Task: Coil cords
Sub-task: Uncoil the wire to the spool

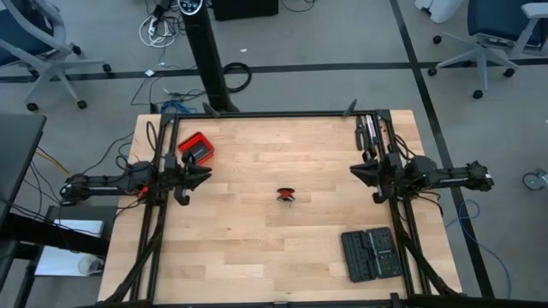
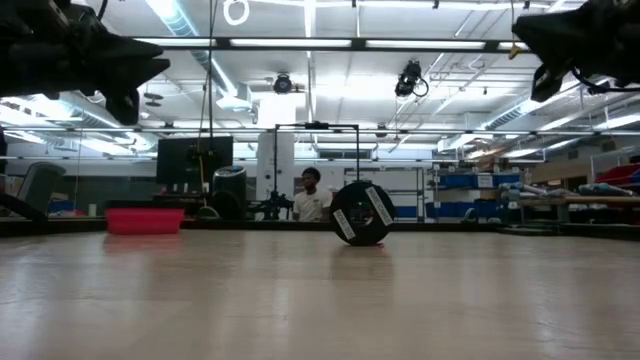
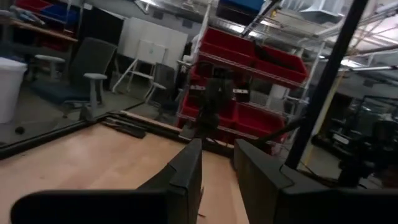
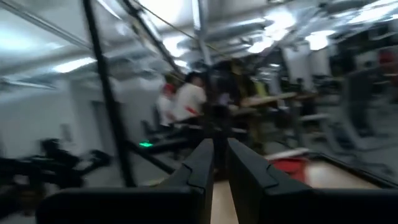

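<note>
The thin red wire (image 1: 287, 195) lies in a small tight bundle with dark ends near the middle of the table. In the low view a small dark round bundle (image 2: 362, 212) stands on the table there. My left gripper (image 1: 205, 178) hangs above the table's left part, well left of the wire, its fingers (image 3: 186, 174) a narrow gap apart and empty. My right gripper (image 1: 355, 174) hangs above the table's right part, well right of the wire, its fingers (image 4: 202, 168) nearly together and empty. Both point toward the table's middle.
A red square box with a black top (image 1: 197, 148) stands just beyond my left gripper; it also shows in the low view (image 2: 145, 220). A black case (image 1: 370, 253) lies at the near right. A person (image 2: 310, 195) is in the room behind the table.
</note>
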